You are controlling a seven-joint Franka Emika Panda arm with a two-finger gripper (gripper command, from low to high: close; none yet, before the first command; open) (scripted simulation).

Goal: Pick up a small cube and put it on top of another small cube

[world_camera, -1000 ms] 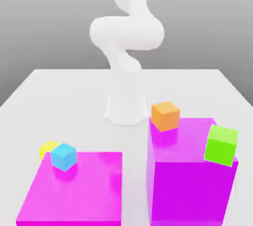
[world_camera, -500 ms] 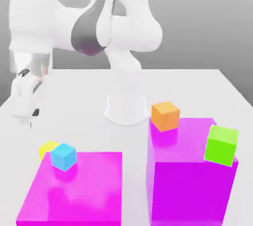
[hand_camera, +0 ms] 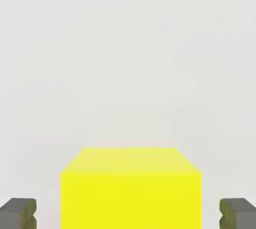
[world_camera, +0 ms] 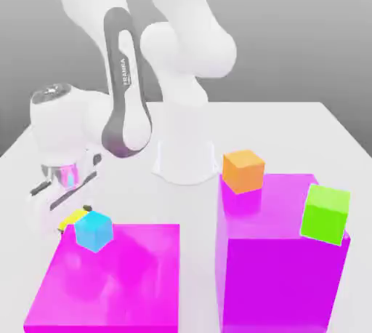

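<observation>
The small yellow cube (hand_camera: 131,188) rests on the white table, and in the hand view it sits between my gripper's (hand_camera: 128,214) two dark fingertips (hand_camera: 19,213). A gap shows on each side of the cube, so the gripper is open around it without touching. In the exterior view my gripper (world_camera: 67,211) is low over the table at the left. There the yellow cube (world_camera: 73,217) peeks out behind a cyan cube (world_camera: 93,230). The cyan cube stands on the far left corner of a low magenta block (world_camera: 116,281).
A tall magenta block (world_camera: 280,259) at the exterior view's right carries an orange cube (world_camera: 243,170) and a green cube (world_camera: 325,212). The arm's white base (world_camera: 186,157) stands mid-table behind the blocks. The low magenta block's edge lies right beside the yellow cube.
The arm has swung from high above down to the table at the exterior view's left. The hand now straddles the yellow cube. The cubes have not moved.
</observation>
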